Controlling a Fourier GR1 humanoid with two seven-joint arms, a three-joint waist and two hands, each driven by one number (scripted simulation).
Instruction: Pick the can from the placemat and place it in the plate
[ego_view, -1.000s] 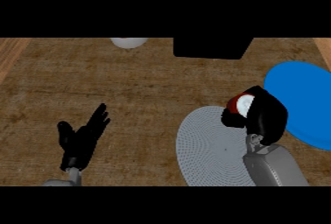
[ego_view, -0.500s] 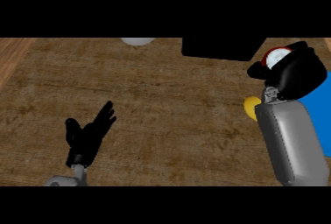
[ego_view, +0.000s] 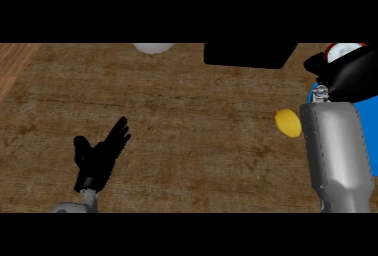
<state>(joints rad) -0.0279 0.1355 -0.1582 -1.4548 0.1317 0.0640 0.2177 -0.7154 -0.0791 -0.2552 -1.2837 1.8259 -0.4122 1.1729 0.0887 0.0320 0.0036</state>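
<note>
The can (ego_view: 344, 49) shows its red and white top at the upper right, with my right hand (ego_view: 353, 72) curled round it. Hand and can sit over the blue plate (ego_view: 372, 135), of which only slivers show beside my grey right forearm (ego_view: 338, 150). I cannot tell whether the can touches the plate. The placemat is out of view. My left hand (ego_view: 100, 156) rests open at the lower left, fingers pointing up, with nothing in it.
A yellow object (ego_view: 288, 123) lies on the wooden counter (ego_view: 192, 110) just left of my right forearm. A black box (ego_view: 248, 54) stands at the far edge. A white rounded object (ego_view: 153, 47) sits at the top, left of the box.
My right hand has carried the can up and to the right, from the grey placemat to over the blue plate. The placemat has left the view. The left hand stays still.
</note>
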